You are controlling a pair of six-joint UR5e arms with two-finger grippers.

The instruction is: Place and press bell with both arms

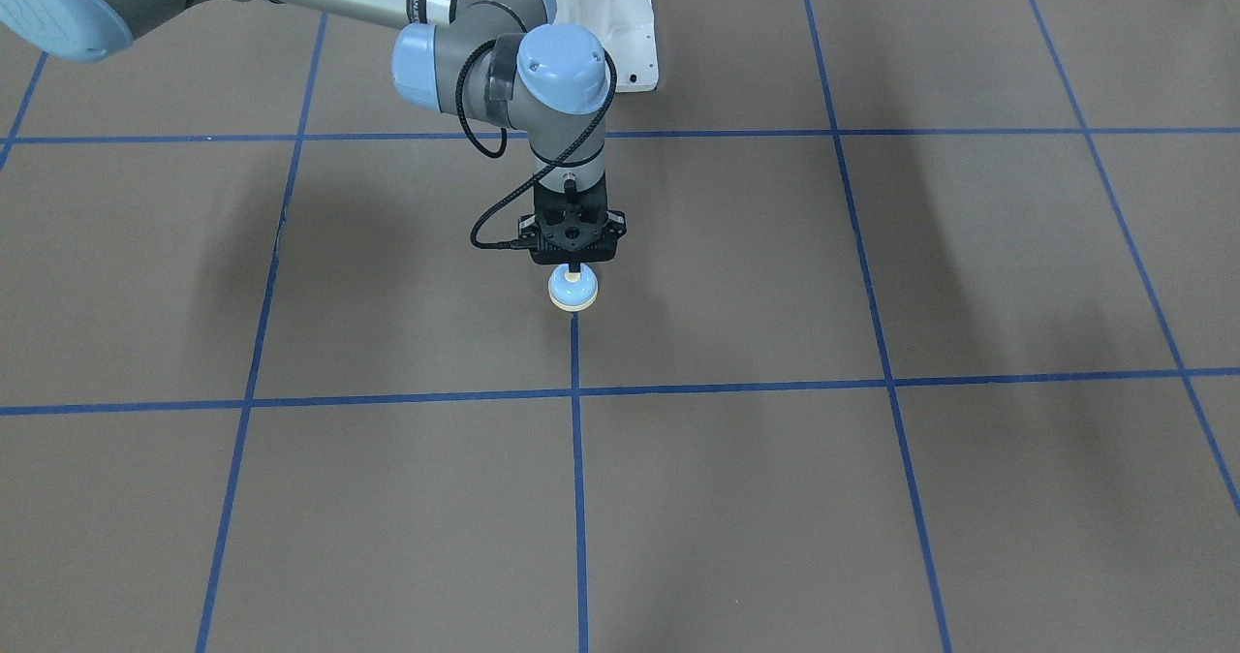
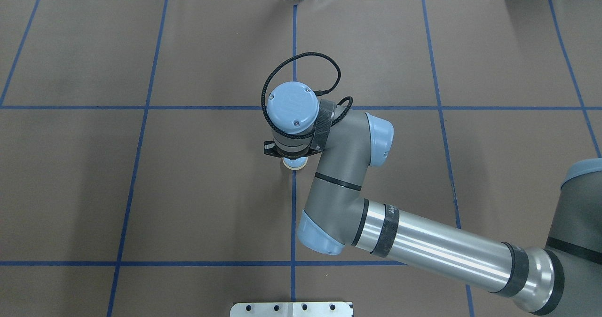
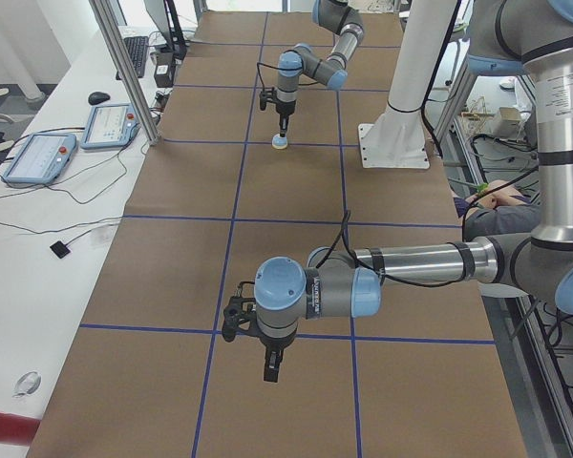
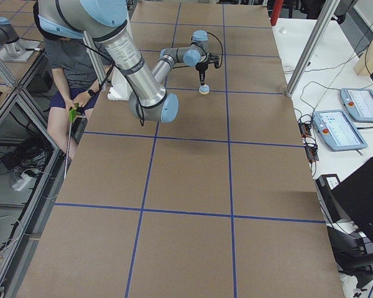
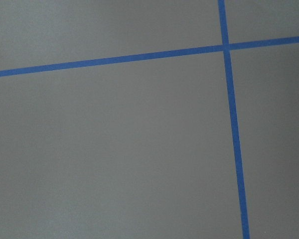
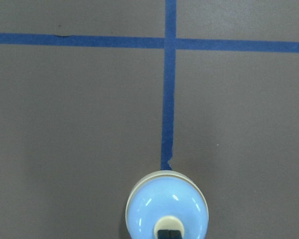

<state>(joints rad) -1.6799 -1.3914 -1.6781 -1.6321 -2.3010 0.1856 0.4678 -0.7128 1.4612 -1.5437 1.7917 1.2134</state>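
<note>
Tape in blue marks the brown table into large squares. The bell stands upright near the middle, right on one of those lines, with its cream base rim flat on the surface. From where I stand the right arm reaches in with its elbow bent and its wrist pointing straight down, and the right hand is directly over the bell. Seen from the right wrist, the dark fingertips are pressed together with no gap between them. They sit on the middle of the cream button with cream showing around them, so they rest on top of it and do not pinch it from the sides. The left arm is far down the table, well apart from the bell. The left hand hangs fingers-down above the table near a tape crossing, and from that end view I cannot tell whether it is spread or closed. A white pedestal stands on the robot's side of the bell, and a person sits beside the table
</note>
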